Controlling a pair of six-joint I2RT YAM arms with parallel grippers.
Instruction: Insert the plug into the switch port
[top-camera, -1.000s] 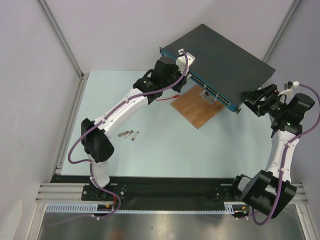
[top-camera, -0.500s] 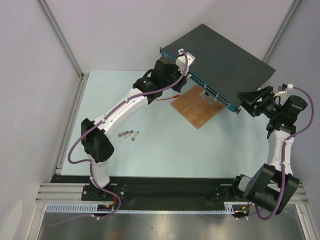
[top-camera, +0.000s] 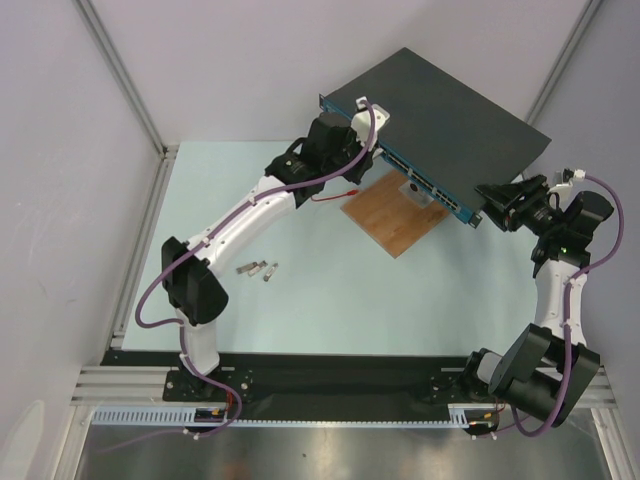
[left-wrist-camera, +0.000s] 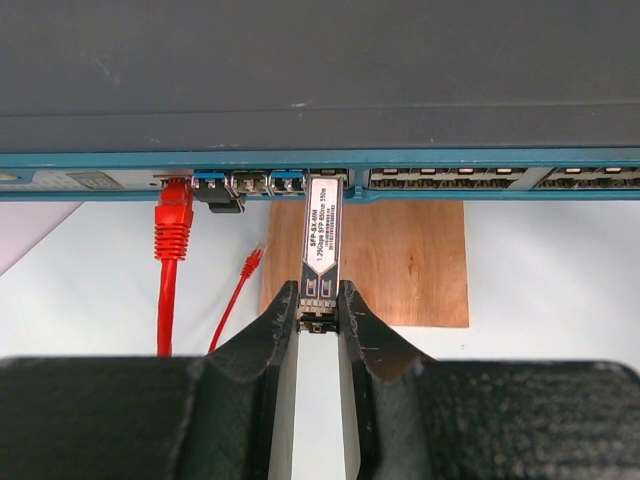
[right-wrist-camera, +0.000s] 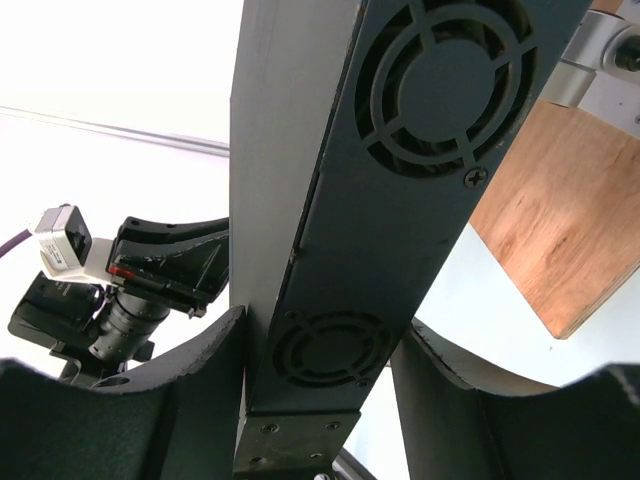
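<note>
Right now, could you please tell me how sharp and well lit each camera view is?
Top external: evenly lit, sharp, soft shadows. Left wrist: the small silver labelled plug is crisp, the black fingers softer near the lens. Right wrist: the dark grey metal switch is sharp, the background blown out white.

A fixed overhead camera is looking down across the table. The left wrist camera is closely facing the port edge of the switch, the right its vented end; all three are sharing the wooden board.

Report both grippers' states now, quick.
Left gripper: closed, holding the plug.
Right gripper: closed on the switch, at its end.
</note>
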